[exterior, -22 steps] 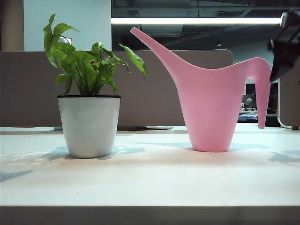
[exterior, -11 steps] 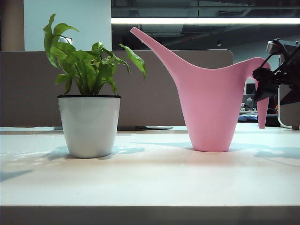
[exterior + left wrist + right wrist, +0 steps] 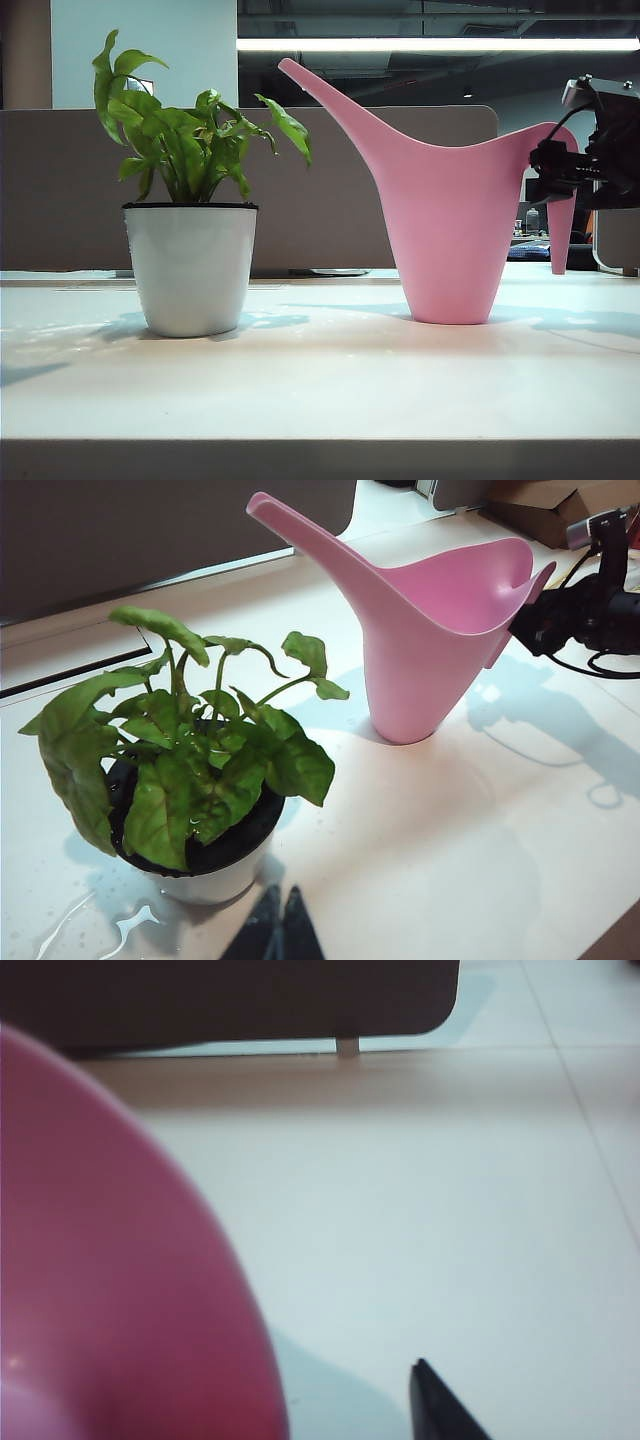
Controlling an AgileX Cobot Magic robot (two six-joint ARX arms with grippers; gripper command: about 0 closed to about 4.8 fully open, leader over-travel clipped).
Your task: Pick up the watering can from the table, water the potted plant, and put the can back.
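Observation:
The pink watering can (image 3: 447, 225) stands upright on the white table (image 3: 320, 380), to the right of the potted plant (image 3: 190, 250), its spout pointing up over the leaves. My right gripper (image 3: 546, 176) is open at the can's arched handle, at handle height. In the right wrist view the can (image 3: 110, 1260) fills one side very close up; only one black fingertip (image 3: 432, 1405) shows, the other is hidden behind the pink. In the left wrist view my left gripper (image 3: 276, 920) is shut and empty, just in front of the potted plant (image 3: 190, 780); the can (image 3: 430, 630) and right gripper (image 3: 545, 630) lie beyond.
A grey partition (image 3: 330, 190) runs along the back of the table. Spilled water (image 3: 125, 923) glistens beside the pot. A cardboard box (image 3: 550, 505) sits beyond the can. The table's thick front edge (image 3: 320, 458) is nearest the exterior camera.
My right gripper has come down from the upper right and moved left until it is at the can's handle. The can, the plant and my left gripper have not moved.

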